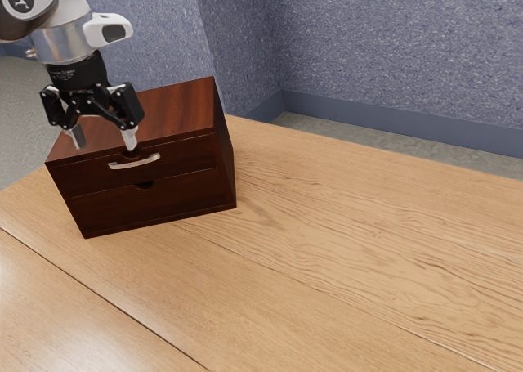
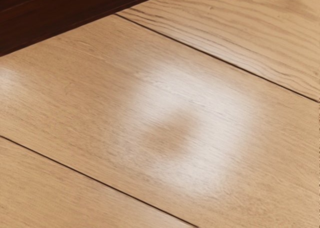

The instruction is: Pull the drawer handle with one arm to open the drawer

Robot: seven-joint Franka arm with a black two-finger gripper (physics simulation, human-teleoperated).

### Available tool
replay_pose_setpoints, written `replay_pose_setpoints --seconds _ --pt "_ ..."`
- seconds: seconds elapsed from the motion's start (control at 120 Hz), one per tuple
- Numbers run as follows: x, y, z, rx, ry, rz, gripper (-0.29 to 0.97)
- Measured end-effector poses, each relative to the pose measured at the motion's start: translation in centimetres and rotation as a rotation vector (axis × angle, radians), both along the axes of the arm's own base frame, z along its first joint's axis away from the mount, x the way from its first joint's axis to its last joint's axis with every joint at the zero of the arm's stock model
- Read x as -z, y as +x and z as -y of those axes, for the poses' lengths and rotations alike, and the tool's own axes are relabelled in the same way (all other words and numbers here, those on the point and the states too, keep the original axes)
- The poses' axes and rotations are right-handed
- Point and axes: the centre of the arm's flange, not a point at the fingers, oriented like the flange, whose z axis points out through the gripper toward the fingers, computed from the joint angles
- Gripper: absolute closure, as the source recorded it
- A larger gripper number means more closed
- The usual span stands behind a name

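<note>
Colour rundown: the drawer box (image 1: pixel 167 110) is a deep reddish-brown, mahogany-ish with fine darker grain streaks. It's warmer red on top and almost black-brown on the front. The handle (image 1: pixel 134 161) is pale silver-grey. The table (image 1: pixel 343 249) is light honey oak with wavy brown grain and thin dark seams, plus a whitish sheen patch in the wrist view (image 2: pixel 200 138). The gripper (image 1: pixel 104 140) is black with pale fingertips (image 1: pixel 130 141), and the arm (image 1: pixel 69 29) is white and silvery grey. The wall (image 1: pixel 392 37) is speckled blue-grey, the baseboard (image 1: pixel 392 118) a flat slate blue, the floor (image 1: pixel 409 145) dull grey.

Side overview; wrist close above table (image 2: pixel 200 112)
</note>
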Motion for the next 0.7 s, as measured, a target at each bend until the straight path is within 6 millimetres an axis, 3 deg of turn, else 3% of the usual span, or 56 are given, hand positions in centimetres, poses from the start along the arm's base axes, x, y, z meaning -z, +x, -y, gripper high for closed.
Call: replay_pose_setpoints --seconds 0.217,0.258,0.317,0.358,0.417,0.525,0.608,0.7 --pt "0.1 1.2 3.2 0.076 -0.028 0.018 0.00" --pt "-1.5 1.0 4.2 0.094 -0.040 0.051 0.00" --pt "-6.2 -0.4 5.6 0.104 -0.038 0.142 0.00" --pt "-7.8 -0.9 6.5 0.085 -0.045 0.171 0.00" --pt "-8.6 -1.2 7.5 0.020 -0.061 0.180 0.00" --pt "-7.8 -0.2 8.7 -0.157 -0.083 0.173 0.00" --pt "-6.9 0.8 7.3 -0.325 -0.089 0.173 0.00" --pt "-6.8 0.2 1.6 -0.573 -0.086 0.201 0.00"
